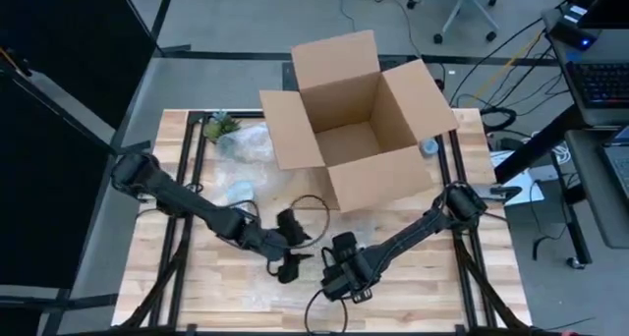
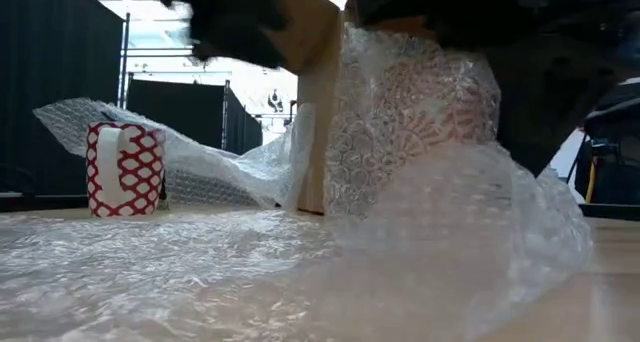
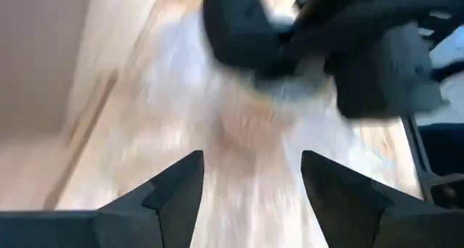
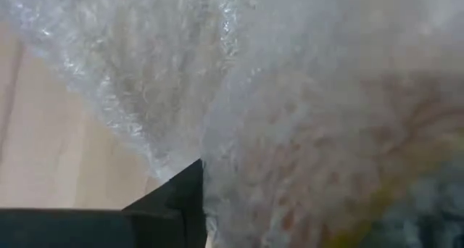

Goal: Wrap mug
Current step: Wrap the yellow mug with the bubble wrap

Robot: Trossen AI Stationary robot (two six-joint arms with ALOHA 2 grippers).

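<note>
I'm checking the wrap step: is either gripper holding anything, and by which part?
The right gripper presses against the bubble-wrapped mug, but its hold cannot be told. The left gripper is open and empty.

Probably a robotics lab: black curtains, an office chair, keyboard and floor cables.

High cam looks down at an angle; low cam at tabletop level; both share cardboard box.
</note>
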